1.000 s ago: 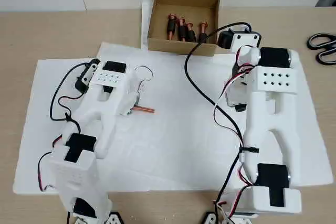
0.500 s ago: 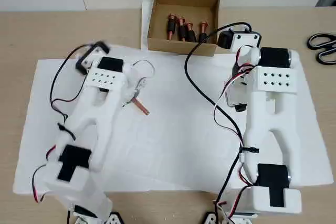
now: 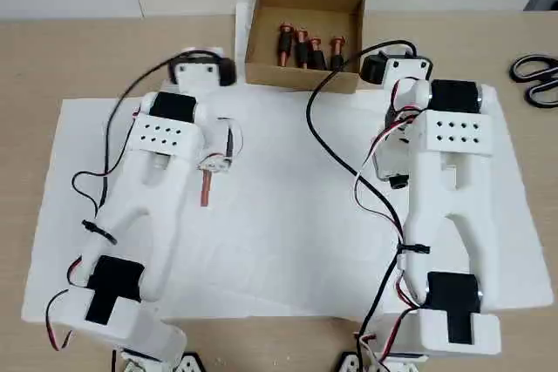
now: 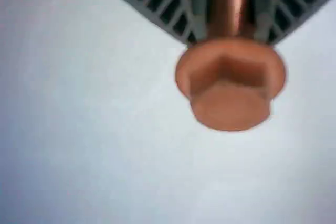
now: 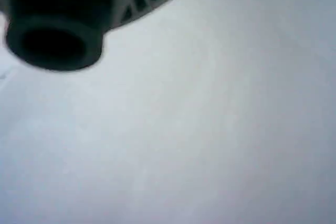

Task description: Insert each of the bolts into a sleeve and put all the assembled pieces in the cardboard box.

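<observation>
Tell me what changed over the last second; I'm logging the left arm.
The left gripper rotated, its wrist swinging toward the brown cardboard box, turning its copper hex-head bolt from pointing sideways to pointing back along its arm. The right gripper with its black cylindrical sleeve and the boxed pieces stayed put.

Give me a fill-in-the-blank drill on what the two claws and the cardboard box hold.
1. The left claw grips a copper ___.
2. The cardboard box holds ___ assembled pieces.
3. The sleeve in the right claw is coloured ___.
Missing words: bolt, four, black.
</observation>
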Motion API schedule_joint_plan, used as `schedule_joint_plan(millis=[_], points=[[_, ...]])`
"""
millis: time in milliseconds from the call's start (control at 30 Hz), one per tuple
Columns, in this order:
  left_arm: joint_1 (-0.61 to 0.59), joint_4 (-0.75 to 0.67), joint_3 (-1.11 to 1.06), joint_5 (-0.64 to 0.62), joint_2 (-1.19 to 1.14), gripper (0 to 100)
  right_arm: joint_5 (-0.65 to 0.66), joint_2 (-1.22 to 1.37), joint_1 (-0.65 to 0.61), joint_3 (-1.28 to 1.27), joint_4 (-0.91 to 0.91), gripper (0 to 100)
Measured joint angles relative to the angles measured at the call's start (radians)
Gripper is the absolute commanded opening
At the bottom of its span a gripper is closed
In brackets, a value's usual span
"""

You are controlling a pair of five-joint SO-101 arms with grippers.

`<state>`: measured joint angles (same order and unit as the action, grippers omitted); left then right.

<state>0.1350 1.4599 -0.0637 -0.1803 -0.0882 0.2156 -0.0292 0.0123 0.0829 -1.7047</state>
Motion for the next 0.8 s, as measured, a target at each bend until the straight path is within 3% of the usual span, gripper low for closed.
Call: schedule_joint_plan(millis=[200, 500, 667, 800], points=[[-0.009, -0.054, -0.034, 0.060, -0.003, 1, 0.000, 0.000, 0.000, 0.000, 0.000, 0.4], [-0.011, -0.163, -0.072, 0.066, -0.201, 1, 0.000, 0.000, 0.000, 0.000, 0.000, 0.4], [-0.011, -0.166, -0.071, 0.066, -0.213, 14, 0.000, 0.000, 0.000, 0.000, 0.000, 0.4], [-0.011, -0.172, -0.071, 0.066, -0.213, 15, 0.000, 0.000, 0.000, 0.000, 0.000, 0.4]])
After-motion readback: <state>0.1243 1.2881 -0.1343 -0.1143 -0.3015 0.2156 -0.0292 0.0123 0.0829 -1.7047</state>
